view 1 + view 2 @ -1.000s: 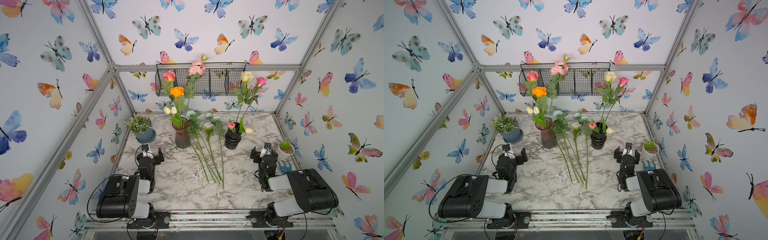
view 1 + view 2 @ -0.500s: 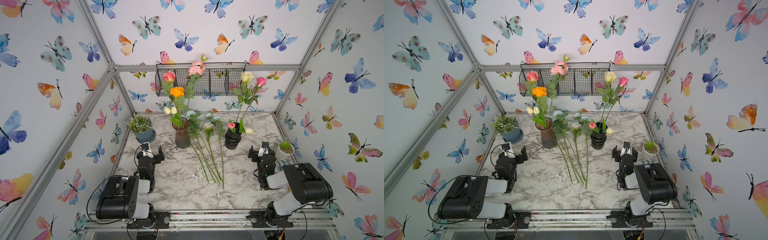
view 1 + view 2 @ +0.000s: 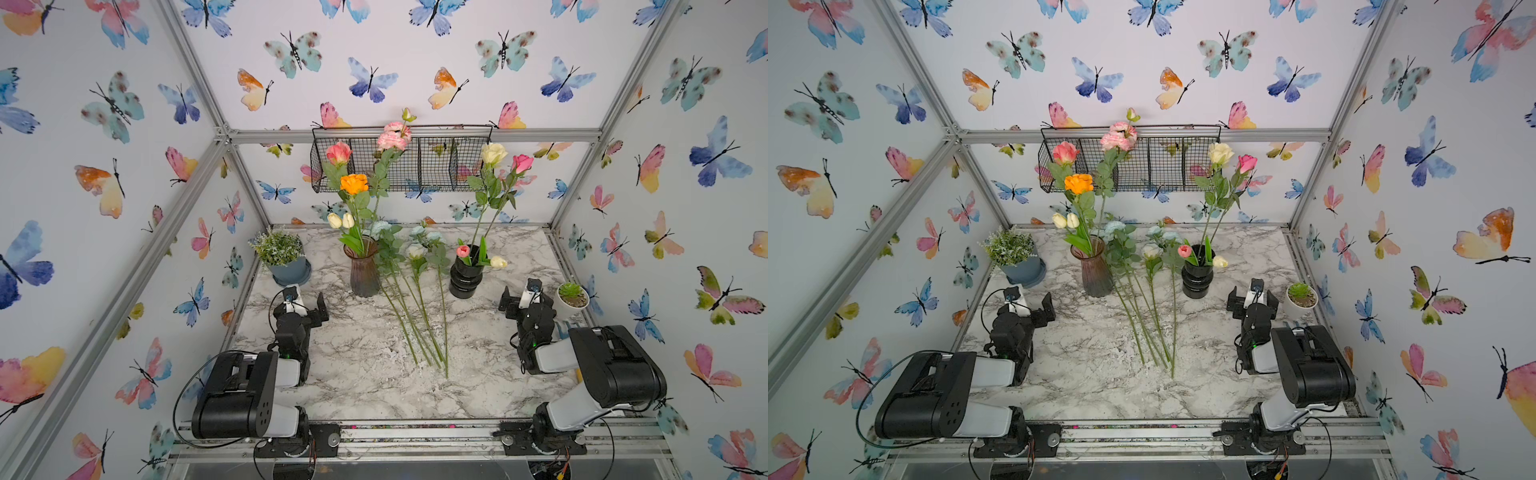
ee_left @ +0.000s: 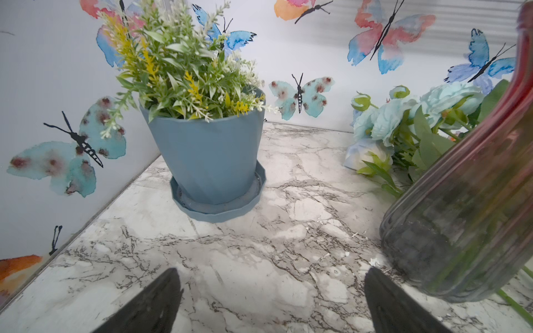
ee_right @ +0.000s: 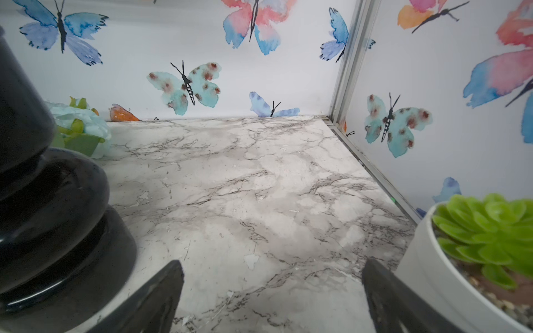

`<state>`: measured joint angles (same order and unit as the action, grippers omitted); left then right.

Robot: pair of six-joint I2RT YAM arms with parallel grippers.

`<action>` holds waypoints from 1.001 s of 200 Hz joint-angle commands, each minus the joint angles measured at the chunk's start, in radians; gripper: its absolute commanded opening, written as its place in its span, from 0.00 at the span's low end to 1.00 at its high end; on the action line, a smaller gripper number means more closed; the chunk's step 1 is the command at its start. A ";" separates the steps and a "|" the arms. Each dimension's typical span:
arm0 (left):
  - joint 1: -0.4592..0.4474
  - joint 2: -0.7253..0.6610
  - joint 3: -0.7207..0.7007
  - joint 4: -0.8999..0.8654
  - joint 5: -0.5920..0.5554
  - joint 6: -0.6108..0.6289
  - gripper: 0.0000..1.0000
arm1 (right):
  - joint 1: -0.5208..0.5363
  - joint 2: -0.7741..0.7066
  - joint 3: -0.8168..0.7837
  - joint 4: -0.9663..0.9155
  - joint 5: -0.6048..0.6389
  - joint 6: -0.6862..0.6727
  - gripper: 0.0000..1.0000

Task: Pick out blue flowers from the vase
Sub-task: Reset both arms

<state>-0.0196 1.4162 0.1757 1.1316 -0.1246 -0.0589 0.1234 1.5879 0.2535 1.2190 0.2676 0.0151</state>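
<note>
Your pale aqua-blue flowers on long green stems lie flat on the grey-veined marble table, blooms toward 12 o'clock, cut ends toward 6. They sit between the smoky ribbed glass vase at 11 and the glossy black vase at 1. Left gripper at 9, right gripper at 3: both jaws spread wide, nothing held.
</note>
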 commanded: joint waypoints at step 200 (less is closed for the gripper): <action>0.004 -0.012 0.005 -0.003 0.019 0.011 0.98 | -0.022 -0.018 -0.010 -0.013 -0.090 0.001 0.98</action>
<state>-0.0196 1.4162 0.1757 1.1316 -0.1230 -0.0589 0.1055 1.5700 0.2222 1.2705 0.1864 0.0177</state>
